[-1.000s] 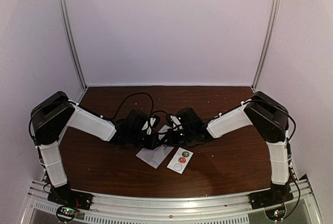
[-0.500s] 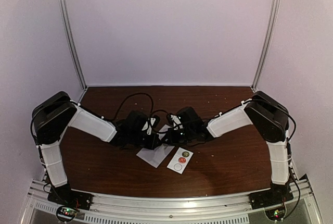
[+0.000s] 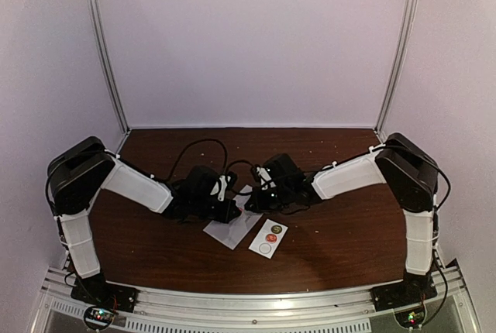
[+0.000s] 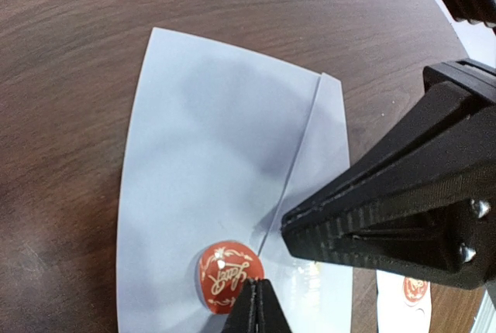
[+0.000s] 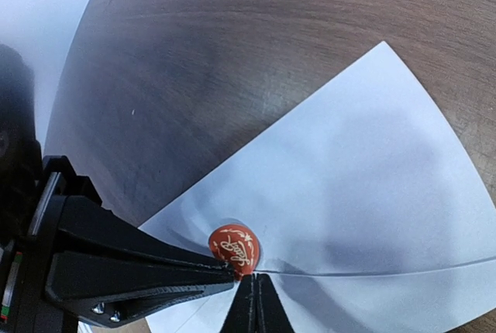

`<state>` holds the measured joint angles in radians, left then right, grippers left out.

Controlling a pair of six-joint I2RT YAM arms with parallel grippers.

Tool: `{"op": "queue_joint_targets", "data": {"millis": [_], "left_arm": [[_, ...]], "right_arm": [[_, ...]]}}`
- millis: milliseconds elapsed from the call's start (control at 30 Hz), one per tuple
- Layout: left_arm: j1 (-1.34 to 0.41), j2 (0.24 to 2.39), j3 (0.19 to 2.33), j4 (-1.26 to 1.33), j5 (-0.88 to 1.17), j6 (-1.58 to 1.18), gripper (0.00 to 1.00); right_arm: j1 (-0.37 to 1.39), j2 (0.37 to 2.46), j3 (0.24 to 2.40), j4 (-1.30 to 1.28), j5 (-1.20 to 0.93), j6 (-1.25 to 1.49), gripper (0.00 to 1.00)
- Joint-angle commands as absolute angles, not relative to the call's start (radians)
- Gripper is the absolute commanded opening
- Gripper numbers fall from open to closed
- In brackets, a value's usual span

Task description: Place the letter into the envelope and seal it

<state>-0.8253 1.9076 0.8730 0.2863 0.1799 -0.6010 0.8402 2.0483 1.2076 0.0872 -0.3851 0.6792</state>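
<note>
Sealing step judged in hand: with envelope (image 4: 201,139) flat on worktop (image 4: 70,54) between the arms, flap (image 4: 314,147) folded down, and left pincer (image 4: 254,298) and right pincer (image 5: 254,302) both pinched narrow, tips meeting at the red sticker (image 4: 227,275) on the flap point, press sticker flat, then lift clear.

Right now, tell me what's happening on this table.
The left tool and the right tool, both shut, meet over the envelope, which lies flat on the table with its flap folded down. Their tips sit at the edge of a red round sticker on the flap's tip. A sticker strip lies beside the envelope.
</note>
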Motion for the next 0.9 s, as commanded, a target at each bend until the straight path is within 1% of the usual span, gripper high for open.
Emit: {"op": "queue_joint_targets", "data": {"millis": [0, 367, 867], "left_arm": [[-0.822, 1.930, 0.849, 0.195, 0.171, -0.599, 0.00], [-0.821, 1.923, 0.850, 0.195, 0.175, -0.600, 0.00], [-0.822, 1.912, 0.848, 0.193, 0.172, -0.598, 0.00]], "right_arm": [[0.838, 2.035, 1.240, 0.099, -0.412, 0.671, 0.00], [0.838, 2.105, 1.296, 0.098, -0.428, 0.667, 0.00], [0.839, 2.135, 1.267, 0.079, -0.442, 0.680, 0.00]]}}
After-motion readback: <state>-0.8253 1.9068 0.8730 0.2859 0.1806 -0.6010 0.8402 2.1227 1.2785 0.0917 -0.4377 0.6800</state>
